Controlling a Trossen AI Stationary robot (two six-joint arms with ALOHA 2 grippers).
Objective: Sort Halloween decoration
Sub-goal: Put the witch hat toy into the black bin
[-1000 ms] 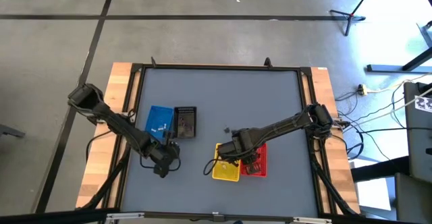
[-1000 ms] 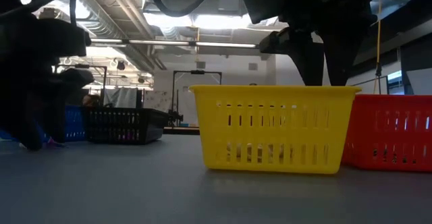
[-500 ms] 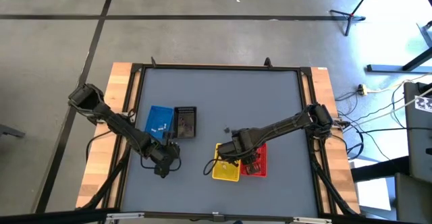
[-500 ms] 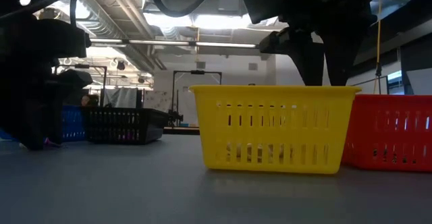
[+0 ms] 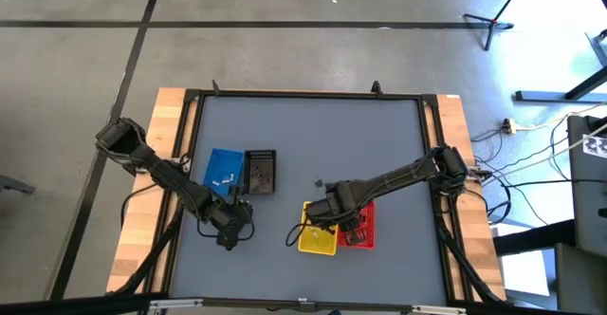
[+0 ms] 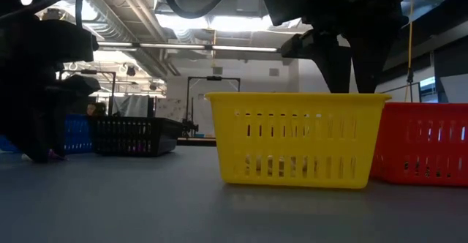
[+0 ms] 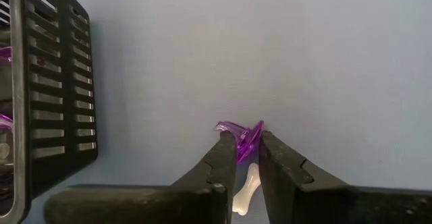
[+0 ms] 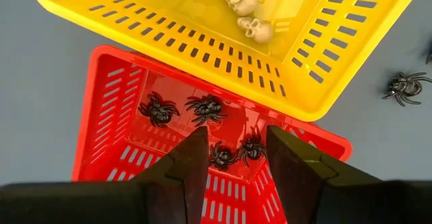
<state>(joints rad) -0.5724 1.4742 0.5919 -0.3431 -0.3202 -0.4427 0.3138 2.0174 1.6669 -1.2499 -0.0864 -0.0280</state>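
A small purple trinket [image 7: 243,140] lies on the grey table near its left front, and my left gripper [image 7: 241,150] is shut on it, just in front of the black basket [image 7: 47,96]. A white bone-shaped trinket [image 7: 246,189] lies between the fingers, farther back. My right gripper [image 8: 236,156] hangs open and holds nothing above the red basket [image 8: 115,102], which holds black spiders [image 8: 206,106]. The yellow basket [image 8: 202,42] holds two pale skulls [image 8: 246,15]. Two black spiders lie loose on the table. My left gripper pinches the purple trinket's narrow middle [image 7: 244,143] between its two fingertips. The fingers slant steeply down at it from above. The trinket still lies on the table, with its curved tip [image 7: 226,126] sticking out past the fingers.
The blue basket [image 5: 224,171] and the black basket [image 5: 261,171] stand side by side at centre left; the yellow basket [image 5: 318,231] and the red basket [image 5: 358,225] stand at front centre. A raised frame [image 5: 303,95] borders the table. The grey surface [image 5: 313,135] behind the baskets lies bare.
My left gripper has shut around the purple trinket without shifting its place; the trinket stays on the table.
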